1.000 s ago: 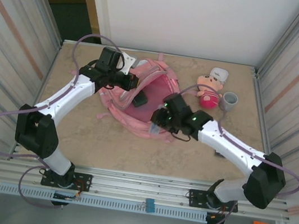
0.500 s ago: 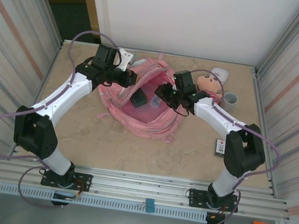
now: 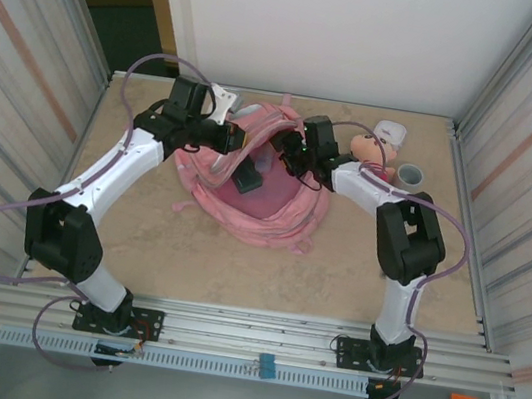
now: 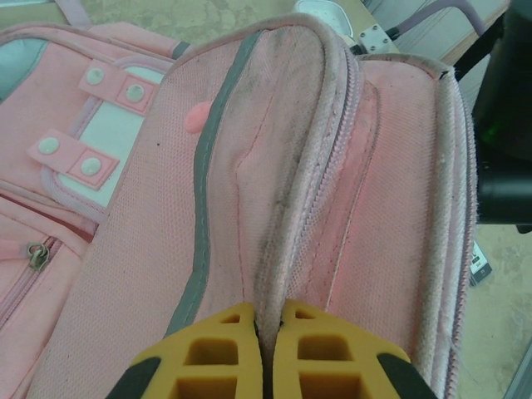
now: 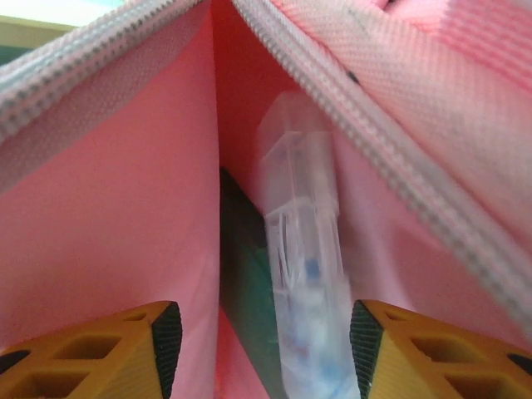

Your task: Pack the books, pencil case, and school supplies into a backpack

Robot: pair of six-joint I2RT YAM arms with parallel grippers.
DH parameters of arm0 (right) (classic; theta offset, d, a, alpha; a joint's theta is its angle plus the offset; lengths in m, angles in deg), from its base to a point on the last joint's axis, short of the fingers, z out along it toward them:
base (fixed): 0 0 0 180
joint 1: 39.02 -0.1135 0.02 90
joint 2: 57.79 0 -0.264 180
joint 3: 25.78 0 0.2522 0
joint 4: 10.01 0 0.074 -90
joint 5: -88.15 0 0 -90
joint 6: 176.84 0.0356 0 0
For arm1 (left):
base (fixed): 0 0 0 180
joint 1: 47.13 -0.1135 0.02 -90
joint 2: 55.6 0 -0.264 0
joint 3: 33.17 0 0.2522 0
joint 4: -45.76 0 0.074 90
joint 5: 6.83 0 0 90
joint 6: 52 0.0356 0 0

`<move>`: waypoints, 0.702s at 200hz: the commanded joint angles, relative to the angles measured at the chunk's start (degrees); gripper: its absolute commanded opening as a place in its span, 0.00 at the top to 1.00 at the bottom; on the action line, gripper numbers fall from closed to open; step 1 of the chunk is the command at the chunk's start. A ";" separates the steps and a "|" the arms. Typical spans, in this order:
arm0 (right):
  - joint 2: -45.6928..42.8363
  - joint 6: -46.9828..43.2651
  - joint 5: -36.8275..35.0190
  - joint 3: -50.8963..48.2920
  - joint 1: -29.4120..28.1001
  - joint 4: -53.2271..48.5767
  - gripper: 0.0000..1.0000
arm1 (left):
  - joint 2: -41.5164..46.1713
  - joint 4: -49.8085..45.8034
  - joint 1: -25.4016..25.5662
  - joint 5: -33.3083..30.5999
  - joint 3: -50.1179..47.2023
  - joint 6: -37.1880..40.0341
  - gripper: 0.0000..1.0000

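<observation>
Clearly the step in hand is dropping the clear plastic case into the backpack [image 3: 264,197], which lies open on the worktop [image 3: 138,240] with its mouth held apart. To do it well, the opening has to stay wide: the left fingers [image 4: 264,332] are clamped tight on a fold of the pink rim fabric, and I judge they should hold that pull steady until the other arm is out. The right fingers [image 3: 291,153] sit right at the mouth, pointing down between the two zip edges. They stand well apart, wider than the clear case, with a plain gap on one side of it. On the other side the clear case lies close against the pad, and I cannot tell whether it touches. They look released, not gripping.

Inside, the dark green pencil case [image 5: 243,274] lies against the lining at the bottom of the pocket. The clear plastic case with something bluish inside rests on top of it, between the zip lines, already in the bag. A straight lift out, clear of the zip teeth, seems the safest exit, since a sideways drag could snag the fabric or pull the clear case along.
</observation>
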 commanded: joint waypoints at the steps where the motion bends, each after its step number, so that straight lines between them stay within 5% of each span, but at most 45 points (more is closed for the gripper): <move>1: 0.64 1.66 0.87 1.36 -0.48 1.36 0.38 | 1.28 2.19 -0.70 1.63 3.82 -0.36 1.00; 62: -16.26 -6.33 -3.96 -13.59 -1.38 0.10 0.38 | 0.59 -0.79 -0.70 0.14 2.63 3.23 1.00; 122: -37.11 -16.31 -12.62 -25.01 -4.47 -11.99 0.38 | -0.38 -0.51 1.95 0.82 -4.59 10.03 1.00; 140: -40.25 -21.59 -13.67 -25.97 -5.01 -12.54 0.37 | -1.79 -1.39 5.83 2.79 -5.84 14.06 0.83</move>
